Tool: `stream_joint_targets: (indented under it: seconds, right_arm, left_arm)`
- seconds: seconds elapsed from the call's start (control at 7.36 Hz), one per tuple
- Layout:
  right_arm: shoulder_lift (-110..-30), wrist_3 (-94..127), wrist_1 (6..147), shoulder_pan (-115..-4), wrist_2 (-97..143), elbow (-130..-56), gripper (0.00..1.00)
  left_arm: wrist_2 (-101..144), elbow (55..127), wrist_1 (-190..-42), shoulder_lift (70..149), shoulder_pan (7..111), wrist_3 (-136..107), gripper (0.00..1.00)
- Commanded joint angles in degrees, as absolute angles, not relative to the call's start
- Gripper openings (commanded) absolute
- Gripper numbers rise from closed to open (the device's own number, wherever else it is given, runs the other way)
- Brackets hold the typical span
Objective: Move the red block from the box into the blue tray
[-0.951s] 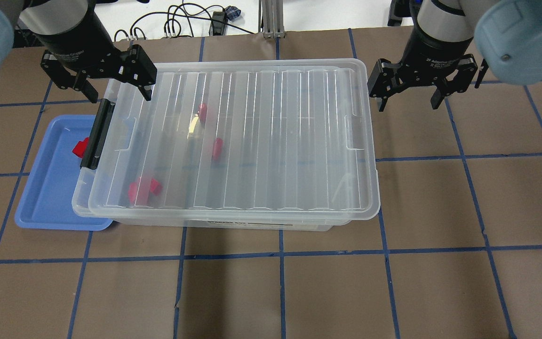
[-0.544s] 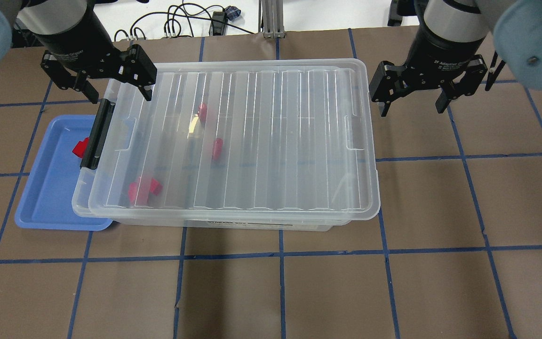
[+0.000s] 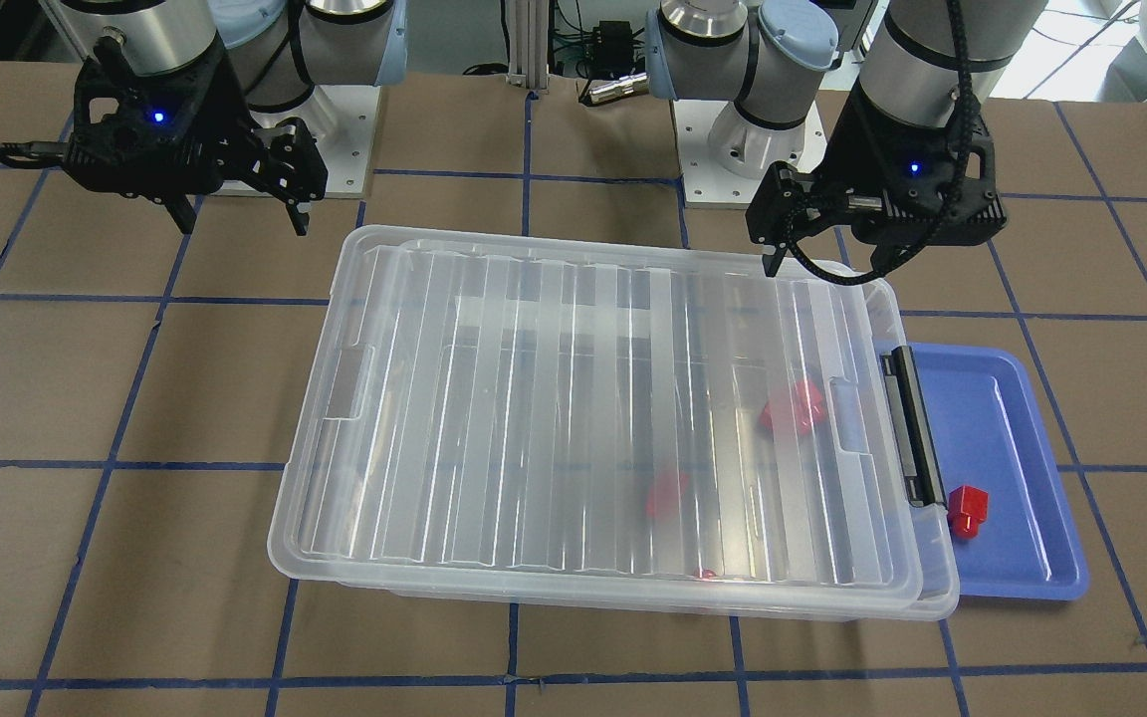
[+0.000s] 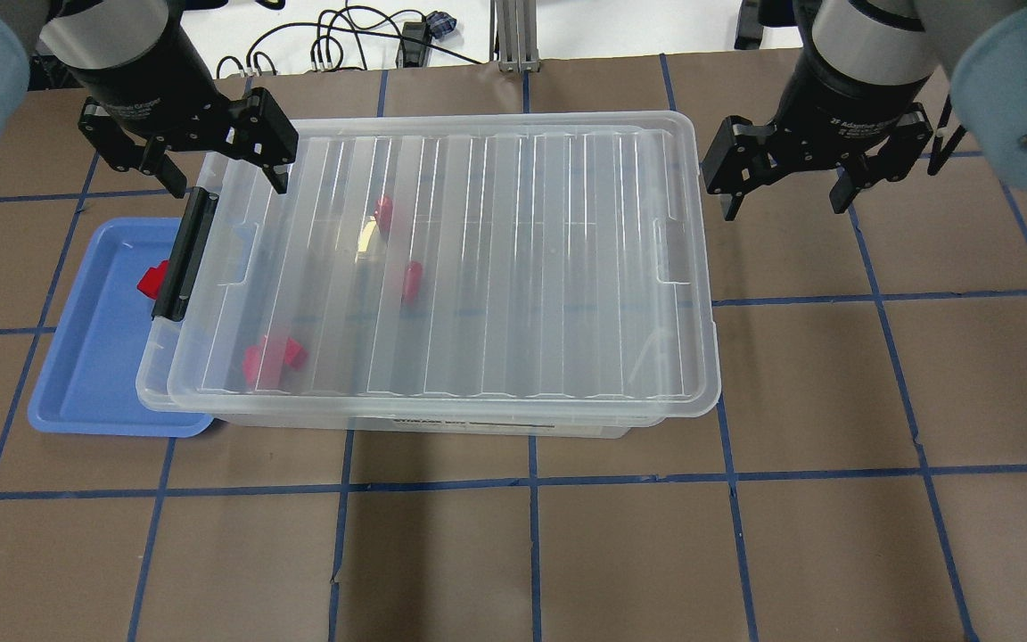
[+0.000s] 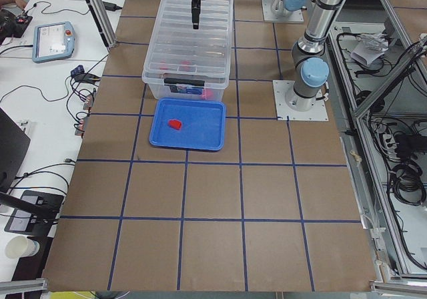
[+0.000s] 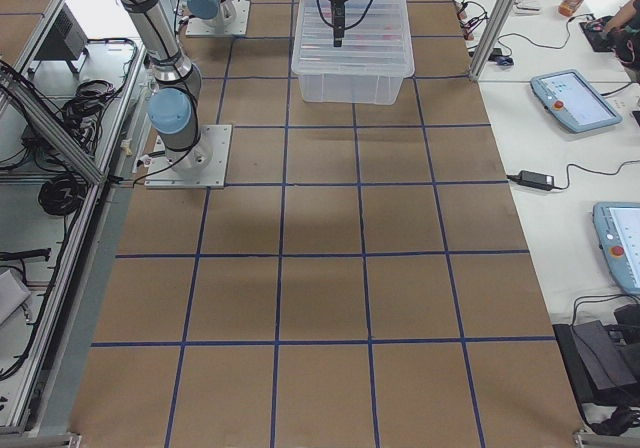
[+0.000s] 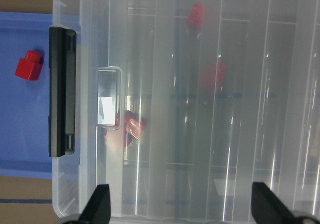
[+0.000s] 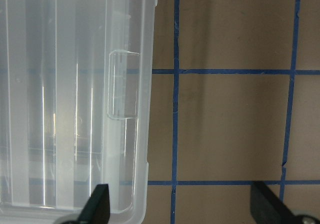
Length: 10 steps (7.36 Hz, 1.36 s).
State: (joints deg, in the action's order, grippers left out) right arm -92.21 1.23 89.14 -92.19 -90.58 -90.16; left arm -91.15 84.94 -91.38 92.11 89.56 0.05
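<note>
Both grippers are open and empty. The left gripper (image 4: 225,171) hangs over the box's (image 4: 299,419) far corner at the latch (image 4: 184,259) end. The right gripper (image 4: 783,201) hangs off the box's opposite end, over the table (image 4: 834,374).

One red block (image 4: 151,281) lies in the blue tray (image 4: 86,357), just beside the box's latch end. More red blocks (image 4: 273,357) are inside the box, under the lid (image 4: 522,267).

Main risk: the lid covers the box, so any reach for a block would hit plastic. The lid looks skewed on the box, so a one-sided pull could slide it or tip it. If the latch is engaged, lifting the lid likely drags the whole box. The box end overlaps the tray's edge in the overhead view, so a dragged box could shove the tray and knock the placed block out. The blocks are small and glossy and could slip from a poor pinch.
</note>
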Motion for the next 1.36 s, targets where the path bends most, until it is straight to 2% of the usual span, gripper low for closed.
stream_joint_targets:
  seconds: [0.0,1.22]
  right_arm:
    - [-92.28,1.32,89.38,-92.2,-90.62,-90.7,1.0]
    - [-92.29,1.32,89.38,-92.2,-90.53,-90.62,1.0]
  left_arm:
    - [-91.49,85.86,-91.76,91.85,88.86,-0.52,1.0]
    - [-91.5,85.52,-91.58,92.55,89.47,-4.04,1.0]
